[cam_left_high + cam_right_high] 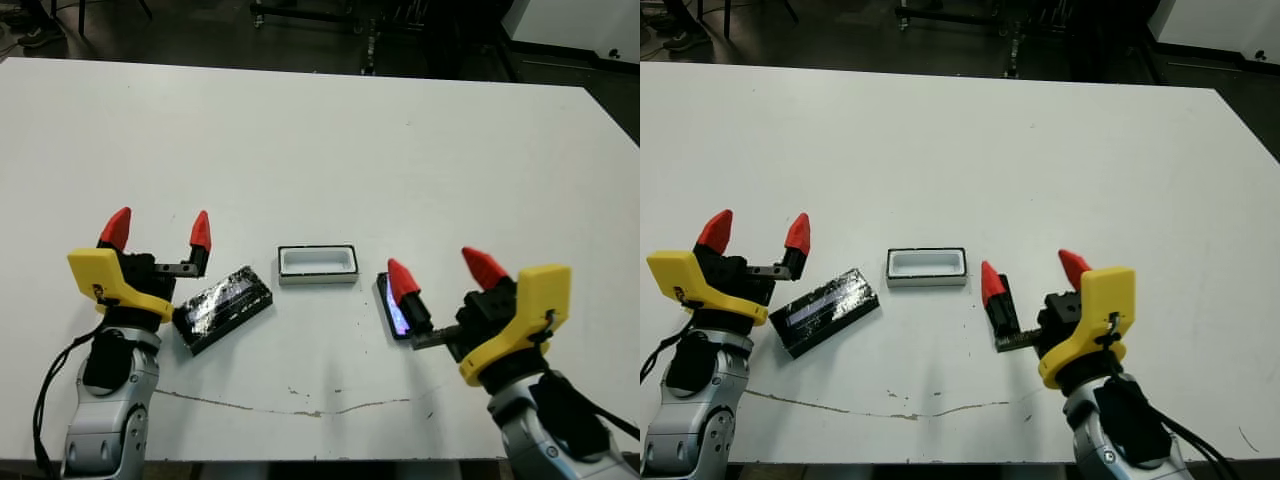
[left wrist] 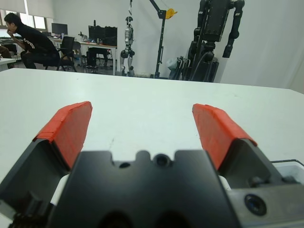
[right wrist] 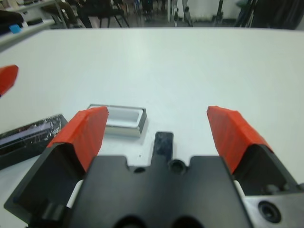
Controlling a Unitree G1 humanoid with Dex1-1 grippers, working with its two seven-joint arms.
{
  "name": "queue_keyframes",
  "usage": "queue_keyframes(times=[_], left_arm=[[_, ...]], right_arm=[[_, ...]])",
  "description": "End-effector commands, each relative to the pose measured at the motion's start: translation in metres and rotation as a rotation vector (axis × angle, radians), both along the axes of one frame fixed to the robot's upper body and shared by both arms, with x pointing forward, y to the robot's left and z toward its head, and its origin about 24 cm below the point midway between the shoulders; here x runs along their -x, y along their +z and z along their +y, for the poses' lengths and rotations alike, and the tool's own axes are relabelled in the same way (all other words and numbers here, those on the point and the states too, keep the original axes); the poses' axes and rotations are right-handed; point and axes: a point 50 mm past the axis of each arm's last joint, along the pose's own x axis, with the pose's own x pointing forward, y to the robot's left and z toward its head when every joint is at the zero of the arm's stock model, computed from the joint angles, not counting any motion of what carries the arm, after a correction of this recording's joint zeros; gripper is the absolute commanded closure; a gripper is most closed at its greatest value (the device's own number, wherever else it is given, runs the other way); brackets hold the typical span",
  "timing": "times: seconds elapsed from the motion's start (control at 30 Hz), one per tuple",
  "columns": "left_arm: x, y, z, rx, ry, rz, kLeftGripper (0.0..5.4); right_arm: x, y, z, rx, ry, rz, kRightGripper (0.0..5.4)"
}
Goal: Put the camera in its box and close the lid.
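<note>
Camera [image 3: 163, 143] lies on the table just below the right tool [image 3: 161, 128], whose fingers are spread.

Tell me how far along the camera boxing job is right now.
Nothing is done yet. The box sits empty, the lid lies apart on its left, and the camera rests on the table. The right tool is open beside the camera; the left tool is open and empty. Grasping, placing and closing remain.

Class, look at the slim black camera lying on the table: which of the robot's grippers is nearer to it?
Right. The right gripper hovers open right beside the camera, one fingertip overlapping it. The left gripper is far across, beyond the box and lid.
</note>
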Motion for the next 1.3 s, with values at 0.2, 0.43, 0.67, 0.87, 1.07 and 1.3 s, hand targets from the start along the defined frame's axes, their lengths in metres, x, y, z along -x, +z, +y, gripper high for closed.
queue_keyframes(times=[0.2,0.43,0.67,0.87,1.07,1.3], left_arm=[[0.004,-0.004,0.000,-0.002,0.008,0.017,0.01],[0.005,-0.004,-0.001,-0.003,0.004,0.022,0.01],[0.005,-0.004,-0.001,0.006,0.006,0.027,0.01],[0.005,-0.004,-0.001,0.013,0.005,0.029,0.01],[0.006,-0.004,-0.002,0.016,0.001,0.030,0.01],[0.006,-0.004,-0.002,0.013,0.000,0.034,0.01]], right_arm=[[-0.004,-0.017,0.002,0.060,-0.029,0.094,0.00],[-0.007,-0.023,0.006,0.085,-0.032,0.115,0.00],[-0.008,-0.029,0.009,0.131,-0.052,0.138,0.00],[-0.009,-0.036,0.010,0.188,-0.054,0.129,0.00],[-0.010,-0.043,0.009,0.203,-0.063,0.143,0.00],[-0.010,-0.049,0.009,0.191,-0.073,0.177,0.00]])
